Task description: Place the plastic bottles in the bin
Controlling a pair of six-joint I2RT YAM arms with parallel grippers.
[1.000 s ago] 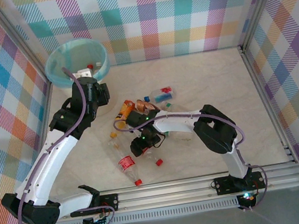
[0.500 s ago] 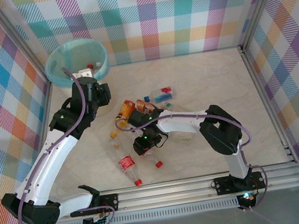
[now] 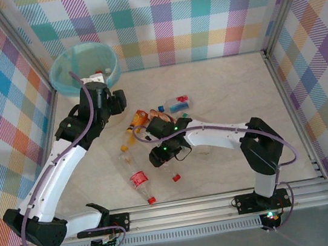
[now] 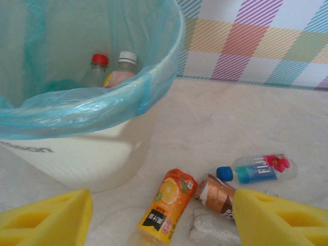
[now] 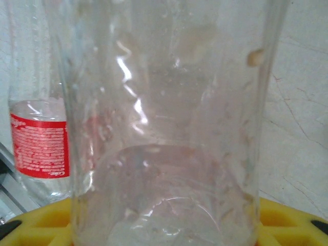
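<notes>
Okay, your right end effector [image 3: 165,151] clamps a clear, dented plastic bottle [image 5: 164,123]; your left end effector [image 4: 161,220] gapes wide beside the bin [image 4: 102,154] in the worktop's [image 3: 220,90] far-left corner.

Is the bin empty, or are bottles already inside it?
Not empty. The left wrist view shows a red-capped bottle and a white-capped bottle inside the bin.

Overhead plus close wrists; bin [image 4: 92,154] shared
</notes>
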